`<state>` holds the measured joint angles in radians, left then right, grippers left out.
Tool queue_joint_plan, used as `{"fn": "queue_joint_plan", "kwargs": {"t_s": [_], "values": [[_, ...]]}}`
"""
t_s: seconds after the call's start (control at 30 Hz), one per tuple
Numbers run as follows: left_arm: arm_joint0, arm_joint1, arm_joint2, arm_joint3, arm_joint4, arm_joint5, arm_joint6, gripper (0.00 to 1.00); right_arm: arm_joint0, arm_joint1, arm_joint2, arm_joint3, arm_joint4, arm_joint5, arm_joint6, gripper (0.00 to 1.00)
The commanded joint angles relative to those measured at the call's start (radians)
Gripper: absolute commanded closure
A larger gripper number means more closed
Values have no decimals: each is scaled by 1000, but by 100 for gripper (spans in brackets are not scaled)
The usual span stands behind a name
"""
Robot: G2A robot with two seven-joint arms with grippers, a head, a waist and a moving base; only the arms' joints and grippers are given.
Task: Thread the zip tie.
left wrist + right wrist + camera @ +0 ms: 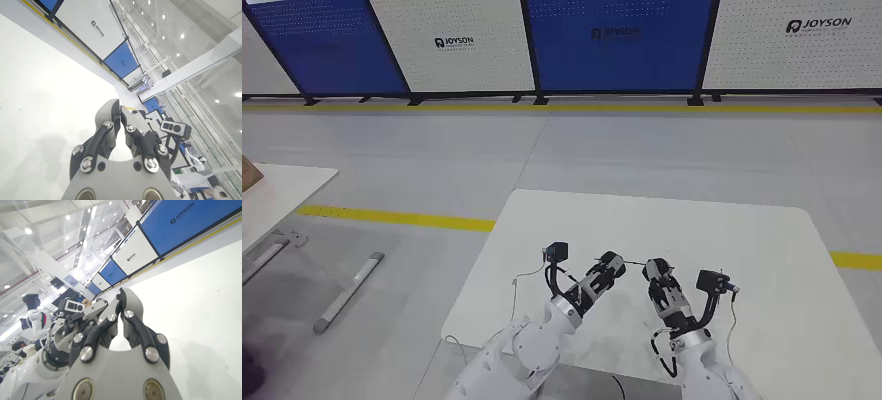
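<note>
Table (722, 230), white. Both arms reach in over its 6 o'clock edge, tips facing each other.

Left gripper (612, 263): clenched, pads pressed flat together. Its tip points between 1 and 2 o'clock, toward the other arm.

Zip tie (633, 263): a thin dark strand hanging well above the table, bridging the short gap between the two tips. Each end seems pinched by a gripper, but the contact is too small to be sure. I can't make out head or tail.

Right gripper (653, 268): also clenched, at 3 o'clock of the tie and close to its partner.

Judgement: the tie is held and the threading is not done, since no loop shows.

Risks:
- The strand is thin and springy, so a pinch far from the tip would let the free end wander off the slot.
- Bringing the ends together could bow the tie out sideways rather than feed it.
- A shallow hold could slip, and the tie would drop flat on the table, awkward to pick up again.
- The grippers are near enough to knock fingers.
</note>
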<state>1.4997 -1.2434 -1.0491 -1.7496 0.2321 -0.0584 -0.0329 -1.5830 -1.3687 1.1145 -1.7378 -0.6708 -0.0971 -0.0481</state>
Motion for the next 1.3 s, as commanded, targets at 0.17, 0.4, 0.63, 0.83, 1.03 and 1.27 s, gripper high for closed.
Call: {"fn": "queue_joint_plan", "kwargs": {"t_s": [0.17, 0.4, 0.63, 0.83, 1.03, 1.27], "values": [[-1, 1, -2, -10, -9, -7, -19, 100, 17, -3, -13, 8, 9, 7, 24, 100], [-1, 2, -15, -6, -23, -15, -30, 100, 34, -6, -25, 21, 16, 21, 39, 100], [-5, 1, -16, 3, -11, -10, -16, 100, 37, -7, -26, 25, 28, 21, 34, 0], [-16, -2, -8, 11, -8, 16, 0, 100, 24, -6, -20, 22, 17, 8, 9, 0], [-15, -4, -5, 9, -5, 19, 7, 100, 12, -5, -13, 24, 19, 1, -8, 54], [-6, -4, -5, 3, -5, 7, 7, 100, 4, -4, 0, 22, 22, -4, -18, 73]]}}
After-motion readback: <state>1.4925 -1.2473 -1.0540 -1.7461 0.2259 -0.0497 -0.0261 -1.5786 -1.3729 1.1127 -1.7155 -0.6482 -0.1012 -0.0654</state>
